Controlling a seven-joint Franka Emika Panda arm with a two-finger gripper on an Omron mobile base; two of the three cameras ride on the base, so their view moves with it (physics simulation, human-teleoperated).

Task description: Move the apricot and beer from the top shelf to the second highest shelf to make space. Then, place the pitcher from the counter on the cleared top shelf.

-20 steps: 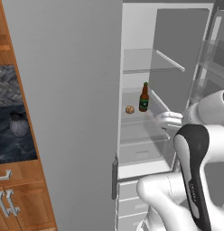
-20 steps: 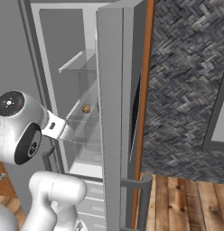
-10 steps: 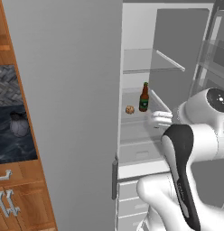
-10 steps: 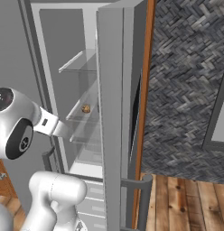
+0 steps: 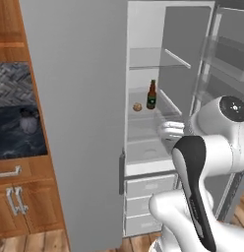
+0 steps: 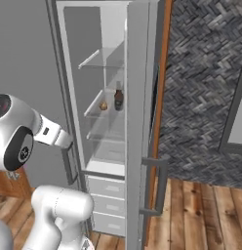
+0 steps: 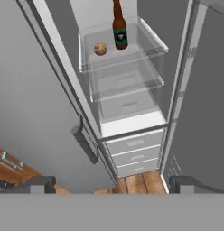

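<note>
1. The apricot lies on a clear glass shelf inside the open fridge, toward the shelf's left side as the left base view shows it.
2. The beer stands upright on that same shelf, just beside the apricot and a little farther back; the two are close but not touching.
3. In this view another glass shelf sits above the one that bears them, and it looks bare.
4. In the hand view the apricot and the beer appear near the top of the frame, with further glass shelves and white drawers below them.
5. The right base view shows the apricot and the beer past the edge of the grey fridge door.
6. The pitcher shows as a dim smoky shape on the counter at the far left, just beside the fridge; its details are hard to make out.
7. The gripper has its two dark finger tips spread wide at the bottom of the hand view, with nothing between them.
8. It hangs in front of the open fridge, well short of the apricot and the beer, touching neither.
9. The white arm bends across the lower right of the left base view, in front of the fridge's lower part.
</note>
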